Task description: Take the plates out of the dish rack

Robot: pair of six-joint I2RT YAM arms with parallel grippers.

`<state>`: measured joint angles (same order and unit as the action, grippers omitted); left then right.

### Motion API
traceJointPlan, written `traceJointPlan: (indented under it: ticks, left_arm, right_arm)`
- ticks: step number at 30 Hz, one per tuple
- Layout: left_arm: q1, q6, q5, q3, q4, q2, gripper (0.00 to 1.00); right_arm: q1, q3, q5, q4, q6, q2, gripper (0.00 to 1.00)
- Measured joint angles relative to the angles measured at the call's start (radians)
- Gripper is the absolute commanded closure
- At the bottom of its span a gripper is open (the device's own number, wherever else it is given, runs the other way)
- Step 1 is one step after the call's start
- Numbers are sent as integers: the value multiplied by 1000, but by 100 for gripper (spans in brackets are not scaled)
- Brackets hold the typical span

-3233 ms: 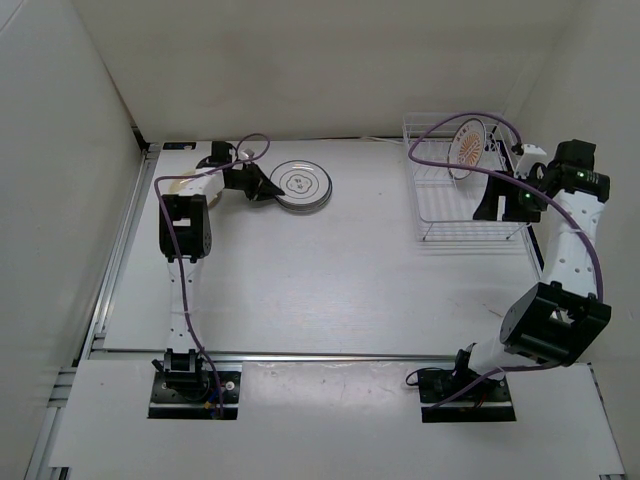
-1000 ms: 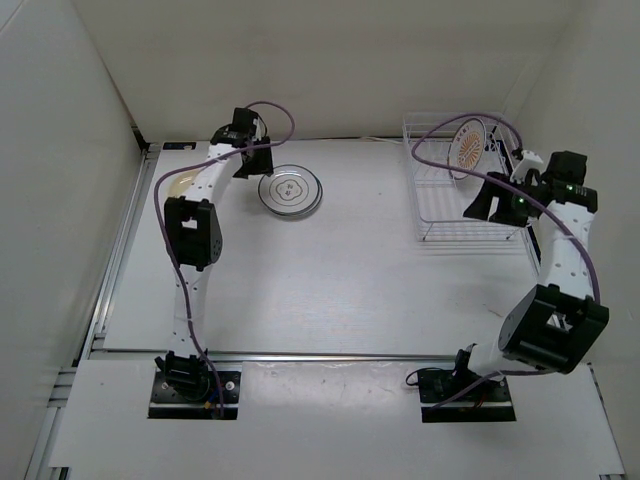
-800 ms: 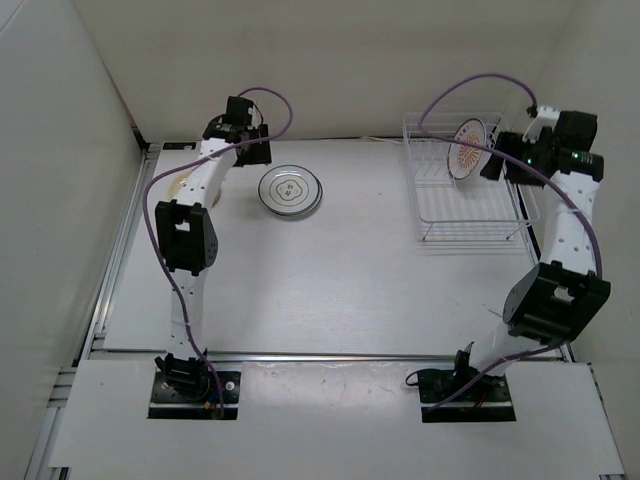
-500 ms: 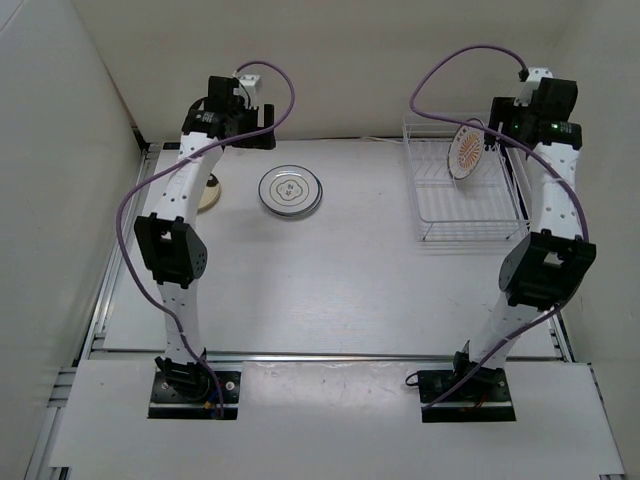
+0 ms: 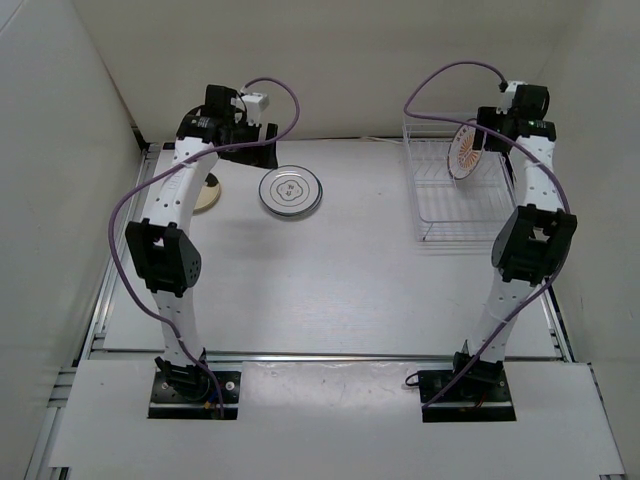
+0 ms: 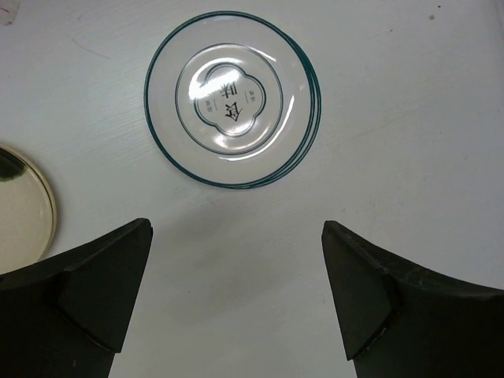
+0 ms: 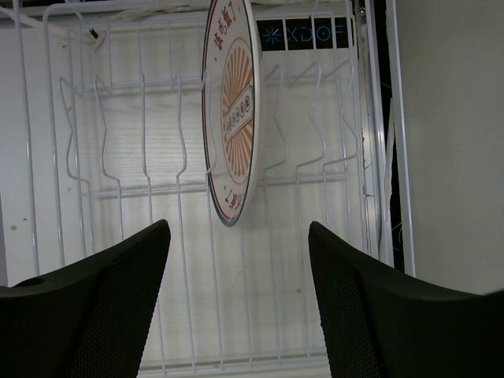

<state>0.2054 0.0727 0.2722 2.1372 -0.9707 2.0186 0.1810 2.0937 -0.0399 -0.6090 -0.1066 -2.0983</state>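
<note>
The white plate with dark rings (image 5: 291, 190) (image 6: 232, 98) lies flat on the table. My left gripper (image 5: 250, 148) (image 6: 236, 228) hovers high above its near side, open and empty. The small tan plate (image 5: 209, 196) (image 6: 20, 209) lies to its left, partly behind my left arm. The sunburst plate (image 5: 466, 150) (image 7: 230, 118) stands on edge between the bars at the far end of the white wire dish rack (image 5: 465, 215) (image 7: 118, 157). My right gripper (image 5: 493, 130) (image 7: 238, 228) hangs open above the rack, clear of that plate.
The rack stands at the back right, close to the right wall (image 5: 600, 150). The back wall (image 5: 340, 60) is just behind both wrists. Purple cables (image 5: 440, 80) loop above each arm. An aluminium rail (image 5: 125, 230) runs along the table's left edge.
The left arm has risen, and the right arm has stretched toward the back. The left gripper has opened wide and lifted away from the ringed plate. The right gripper has swung over the rack's far end.
</note>
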Motion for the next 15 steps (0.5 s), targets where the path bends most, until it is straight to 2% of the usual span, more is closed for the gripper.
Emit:
traceJointPlan:
  ticks: [11,14,15]
  left_arm:
    - [0,10,12,-22,-18,-2,0]
    - [0,9,21,-23,-18,-2,0]
    - [0,9,24,-24,-19,-2,0]
  right_arm:
    - [0,109,5,36,-2,-126,27]
    - [-4,126,7,39,-5,-161,32]
    - [-7,132,8,40,-6,-172,42]
